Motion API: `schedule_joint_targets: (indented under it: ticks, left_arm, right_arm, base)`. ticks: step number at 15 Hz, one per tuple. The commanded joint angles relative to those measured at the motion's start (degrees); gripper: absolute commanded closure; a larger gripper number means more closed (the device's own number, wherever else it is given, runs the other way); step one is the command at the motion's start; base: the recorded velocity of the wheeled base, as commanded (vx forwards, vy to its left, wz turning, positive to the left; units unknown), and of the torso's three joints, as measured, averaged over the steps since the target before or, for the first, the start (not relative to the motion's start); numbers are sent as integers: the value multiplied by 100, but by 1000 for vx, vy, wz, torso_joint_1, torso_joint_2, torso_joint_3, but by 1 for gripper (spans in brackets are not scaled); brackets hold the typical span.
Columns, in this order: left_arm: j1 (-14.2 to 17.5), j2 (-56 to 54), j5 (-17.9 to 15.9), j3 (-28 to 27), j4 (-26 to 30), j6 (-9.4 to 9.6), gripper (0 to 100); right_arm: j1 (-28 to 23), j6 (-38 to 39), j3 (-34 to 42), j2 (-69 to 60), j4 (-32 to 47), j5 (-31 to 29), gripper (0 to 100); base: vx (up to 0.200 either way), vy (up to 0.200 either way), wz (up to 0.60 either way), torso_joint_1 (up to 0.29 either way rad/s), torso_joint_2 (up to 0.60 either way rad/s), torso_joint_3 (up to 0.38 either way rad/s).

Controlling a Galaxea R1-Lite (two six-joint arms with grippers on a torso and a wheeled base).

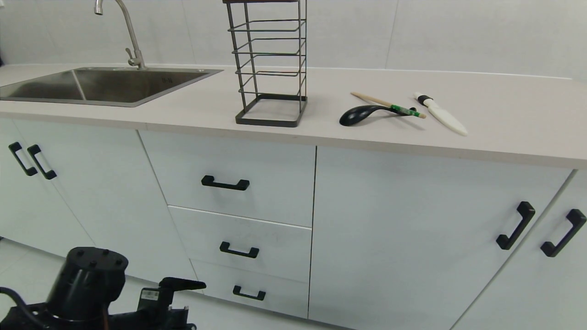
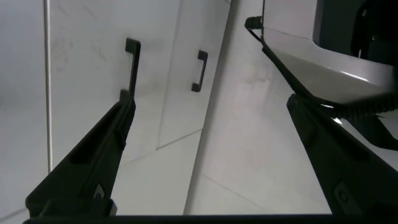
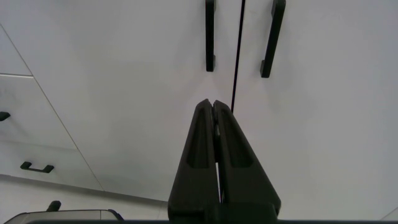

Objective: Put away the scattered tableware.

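Counter (image 1: 504, 114): one spoon (image 1: 362, 114), one knife (image 1: 442, 115); left gripper (image 2: 210, 102) spread, right gripper (image 3: 213, 107) pressed together.

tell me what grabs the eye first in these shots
A tall black wire rack stands on the countertop, right of the steel sink. Further right lie a black spoon, a wooden chopstick and a white knife, close together. Low down, facing the cabinet doors, the left tool is open and the right tool shut.
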Motion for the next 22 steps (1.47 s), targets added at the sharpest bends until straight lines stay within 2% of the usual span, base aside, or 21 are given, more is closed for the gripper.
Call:
schedule_joint_targets:
  ticks: [1, 4, 9, 14, 17, 22]
  left_arm:
    - [-105, 767, 34, -61, -298, -9, 0]
    - [-87, 960, 218, -175, -333, -53, 0]
    - [71, 1620, 227, -711, -368, -9, 0]
    - [238, 2103, 236, -975, -474, -9, 0]
    - [405, 2701, 209, -1282, -887, -1, 0]
    - [466, 3738, 209, -1309, -1906, -1, 0]
  right_arm:
    - [1, 1, 1, 9, -7, 1, 100]
    - [-8, -7, 1, 9, 2, 1, 100]
    - [1, 1, 1, 9, 2, 1, 100]
    - [1, -7, 1, 9, -7, 1, 100]
    - [1, 1, 1, 9, 2, 1, 100]
    - [1, 1, 1, 9, -7, 1, 100]
  base:
    - [0, 0, 0, 0, 0, 0]
    - [0, 0, 0, 0, 0, 0]
    - [0, 0, 0, 0, 0, 0]
    - [0, 0, 0, 0, 0, 0]
    - [0, 0, 0, 0, 0, 0]
    - [0, 0, 0, 0, 0, 0]
